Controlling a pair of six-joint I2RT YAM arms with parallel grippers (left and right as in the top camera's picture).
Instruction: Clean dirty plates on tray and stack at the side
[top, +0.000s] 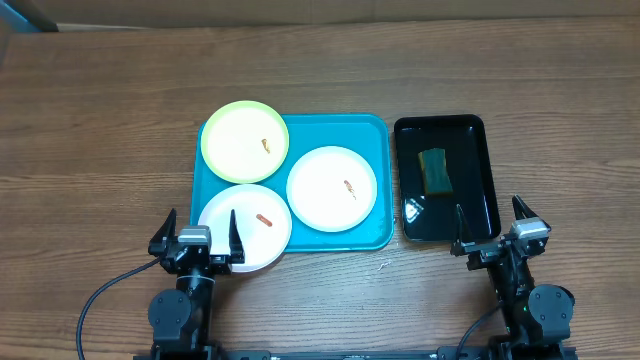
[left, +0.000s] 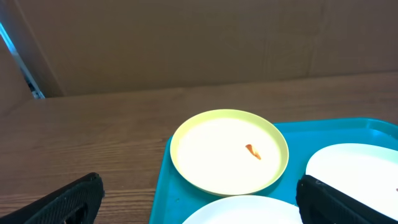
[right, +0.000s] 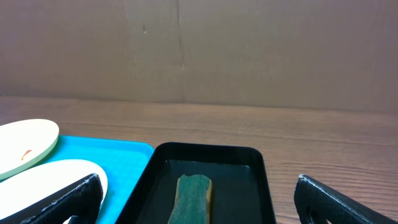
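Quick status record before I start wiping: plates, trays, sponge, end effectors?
plate count: three, each smeared
yellow-green plate: blue tray far-left corner, overhanging the rim
white plate one: near-left corner, overhanging the rim
white plate two: tray's right half
sponge: in black tray, right of blue tray
left end effector: open, empty
right end effector: open, empty

i see a brown wood table (top: 100, 120). a big blue tray (top: 330, 128) sits on it, and a black tray (top: 470, 140) sits just beside it on the right.
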